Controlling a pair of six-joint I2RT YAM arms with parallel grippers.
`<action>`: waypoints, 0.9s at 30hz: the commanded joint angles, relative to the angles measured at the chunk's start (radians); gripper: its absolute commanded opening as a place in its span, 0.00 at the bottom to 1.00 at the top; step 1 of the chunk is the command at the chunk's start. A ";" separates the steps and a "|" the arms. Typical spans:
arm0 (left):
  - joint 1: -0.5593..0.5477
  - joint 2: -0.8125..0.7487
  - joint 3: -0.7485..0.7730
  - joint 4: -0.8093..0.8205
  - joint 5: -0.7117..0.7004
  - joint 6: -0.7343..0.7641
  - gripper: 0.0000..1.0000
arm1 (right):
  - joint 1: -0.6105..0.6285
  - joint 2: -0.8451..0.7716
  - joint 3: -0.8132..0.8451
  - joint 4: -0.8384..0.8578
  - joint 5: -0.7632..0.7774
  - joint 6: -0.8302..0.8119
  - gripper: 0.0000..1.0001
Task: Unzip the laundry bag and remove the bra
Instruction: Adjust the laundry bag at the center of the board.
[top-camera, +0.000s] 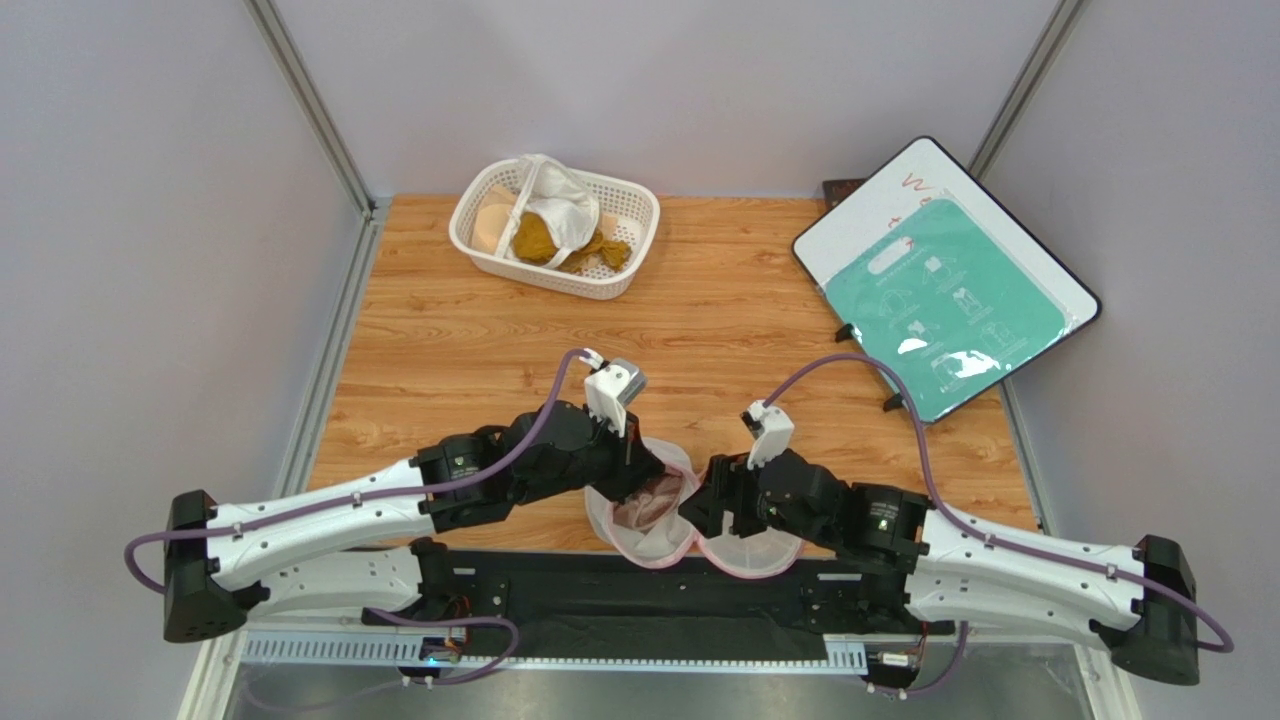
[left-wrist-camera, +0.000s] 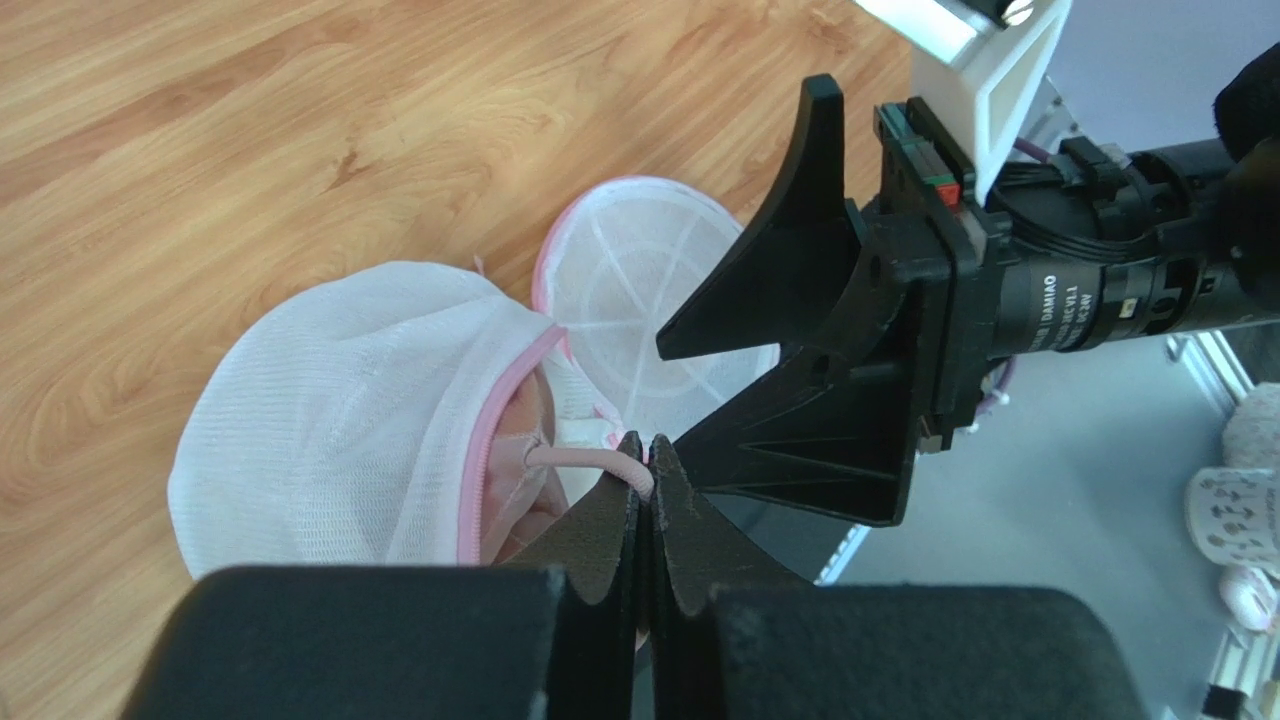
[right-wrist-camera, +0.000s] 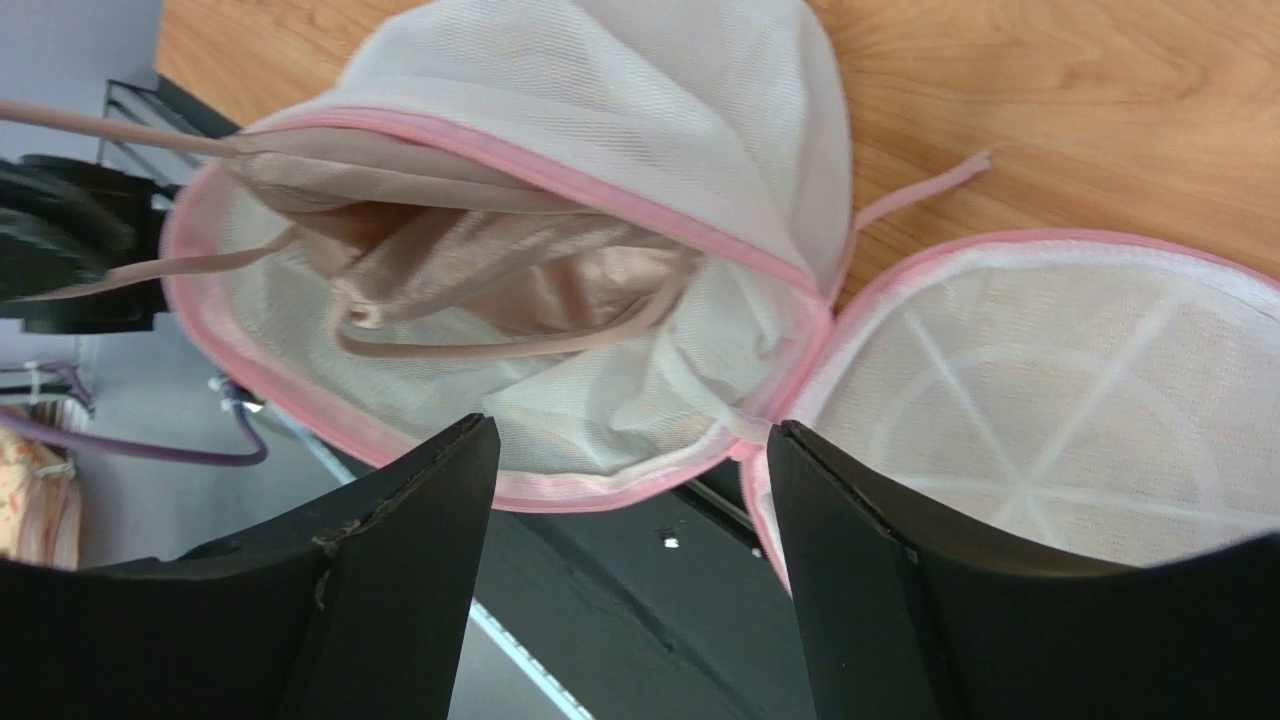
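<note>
The laundry bag (right-wrist-camera: 631, 135) unzipped, I am pinching a strap (left-wrist-camera: 579, 447) of the bra (right-wrist-camera: 496, 285) in my clamped left gripper (left-wrist-camera: 646, 465), right gripper (right-wrist-camera: 631, 432) gaping empty, readying an outward pull.

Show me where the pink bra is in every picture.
Top view: bra low centre, inside the laundry bag between the arms.
Left wrist: its strap bottom centre, pinched by the left claw.
Right wrist: bra upper left, bunched inside the open bag.
Shared landmark: the bag's flat ribbed half, beside it.

Wood-grain tbl (top-camera: 451, 330), plain grey walls (top-camera: 150, 150), metal frame posts (top-camera: 308, 98) at corners, even light
</note>
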 joint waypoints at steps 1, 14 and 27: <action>0.011 -0.033 0.044 0.043 0.053 0.010 0.00 | 0.029 -0.032 0.091 0.018 -0.017 -0.041 0.72; 0.049 -0.076 0.100 0.076 0.176 0.019 0.00 | 0.070 -0.097 0.143 0.023 0.009 -0.108 0.73; 0.053 -0.063 0.055 0.076 0.055 -0.001 0.00 | 0.223 -0.014 0.024 0.237 -0.029 -0.197 0.72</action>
